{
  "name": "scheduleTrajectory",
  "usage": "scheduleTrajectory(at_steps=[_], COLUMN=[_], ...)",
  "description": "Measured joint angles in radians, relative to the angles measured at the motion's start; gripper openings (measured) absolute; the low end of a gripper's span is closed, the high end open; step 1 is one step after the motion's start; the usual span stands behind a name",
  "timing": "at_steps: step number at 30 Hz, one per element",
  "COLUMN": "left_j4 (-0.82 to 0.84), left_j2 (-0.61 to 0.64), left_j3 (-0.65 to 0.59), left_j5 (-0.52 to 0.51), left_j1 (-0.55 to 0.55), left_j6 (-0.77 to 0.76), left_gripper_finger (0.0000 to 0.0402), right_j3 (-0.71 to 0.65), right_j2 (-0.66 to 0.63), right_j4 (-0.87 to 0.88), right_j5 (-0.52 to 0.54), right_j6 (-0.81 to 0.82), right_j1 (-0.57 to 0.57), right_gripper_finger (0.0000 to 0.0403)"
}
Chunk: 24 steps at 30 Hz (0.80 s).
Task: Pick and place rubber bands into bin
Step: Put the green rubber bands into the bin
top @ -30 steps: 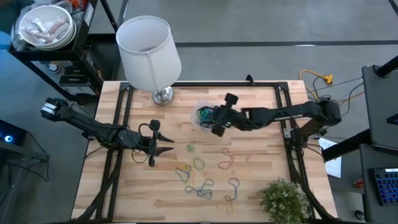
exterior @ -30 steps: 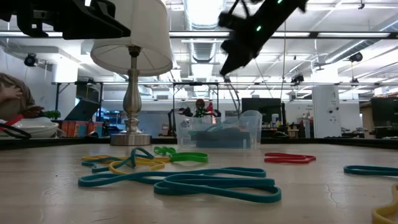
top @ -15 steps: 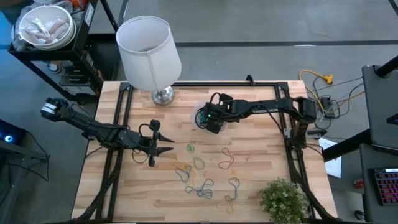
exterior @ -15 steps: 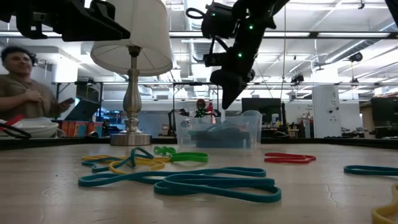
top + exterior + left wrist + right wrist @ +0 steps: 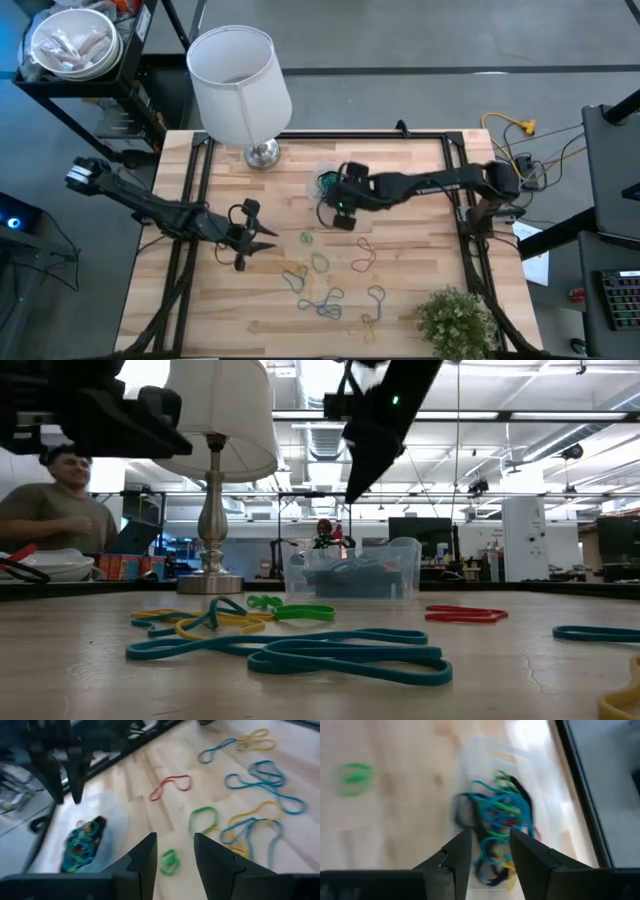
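Several coloured rubber bands (image 5: 325, 290) lie loose on the near half of the wooden table, among them a small green one (image 5: 306, 238) and a red one (image 5: 364, 254). The clear bin (image 5: 322, 186) stands mid-table with a tangle of bands (image 5: 500, 822) inside. My right gripper (image 5: 340, 208) hangs open above the bin's near side, pointing steeply down, with nothing between its fingers. My left gripper (image 5: 262, 240) hovers open over the table left of the loose bands; the small green band (image 5: 170, 862) shows just past its fingertips.
A lamp with a white shade (image 5: 238, 72) stands on its metal foot (image 5: 262, 153) at the far left of the table. A small potted plant (image 5: 455, 318) sits at the near right corner. A person (image 5: 60, 510) stands beyond the table, behind a white bowl (image 5: 40, 566).
My right gripper has dipped toward the bin, tipped more steeply down and drawn back a little toward the near edge. My left gripper has sunk slightly.
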<state>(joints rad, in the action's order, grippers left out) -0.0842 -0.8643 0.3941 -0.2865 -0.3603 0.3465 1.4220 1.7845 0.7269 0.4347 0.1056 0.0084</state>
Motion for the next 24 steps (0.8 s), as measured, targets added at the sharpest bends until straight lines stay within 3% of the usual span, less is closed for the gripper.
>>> scheduleTrajectory(at_steps=[4, 10, 17, 24], left_j4=[-0.025, -0.182, -0.241, -0.208], left_j2=[-0.048, -0.246, -0.496, -0.696], left_j3=[-0.009, -0.005, 0.077, 0.188], left_j5=[0.026, 0.022, -0.082, -0.088], left_j1=[0.0, 0.003, 0.034, 0.084], left_j6=[-0.001, 0.029, 0.096, 0.105], left_gripper_finger=[0.0114, 0.0114, 0.0114, 0.0114], right_j3=[-0.001, -0.002, -0.002, -0.003], right_j2=[-0.028, -0.043, -0.042, -0.041], right_j4=[0.0, -0.006, -0.008, -0.008], right_j5=[0.001, 0.019, 0.185, 0.318], right_j6=[0.0, 0.022, 0.075, 0.106], right_j1=[0.097, 0.254, 0.414, 0.54], right_gripper_finger=[0.0126, 0.0115, 0.0101, 0.0088])
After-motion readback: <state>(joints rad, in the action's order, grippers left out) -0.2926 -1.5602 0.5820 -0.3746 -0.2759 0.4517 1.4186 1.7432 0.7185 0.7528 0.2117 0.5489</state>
